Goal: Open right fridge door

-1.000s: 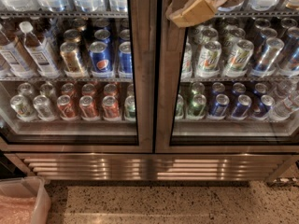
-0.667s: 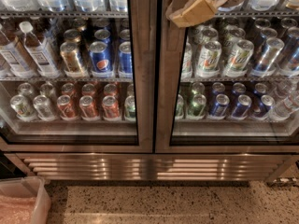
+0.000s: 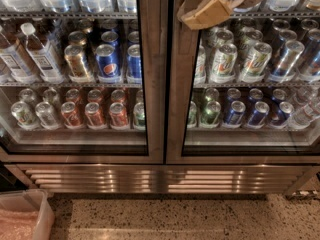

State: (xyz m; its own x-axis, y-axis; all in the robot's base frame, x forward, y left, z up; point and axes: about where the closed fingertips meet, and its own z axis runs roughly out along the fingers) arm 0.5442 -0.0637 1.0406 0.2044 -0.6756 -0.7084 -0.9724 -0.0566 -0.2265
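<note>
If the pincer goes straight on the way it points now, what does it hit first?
Most likely the steel frame at the inner edge of the right fridge door. The pincer, at the top of the view, points down-left across that frame. Depth is unclear, so it may already be close.

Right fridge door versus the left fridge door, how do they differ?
The right fridge door shows green-and-white cans and blue cans; the left fridge door shows Pepsi cans, red cans and bottles. The gripper is in front of the right fridge door's upper inner edge; none is at the left fridge door. Both are steel-framed glass and look shut.
</note>
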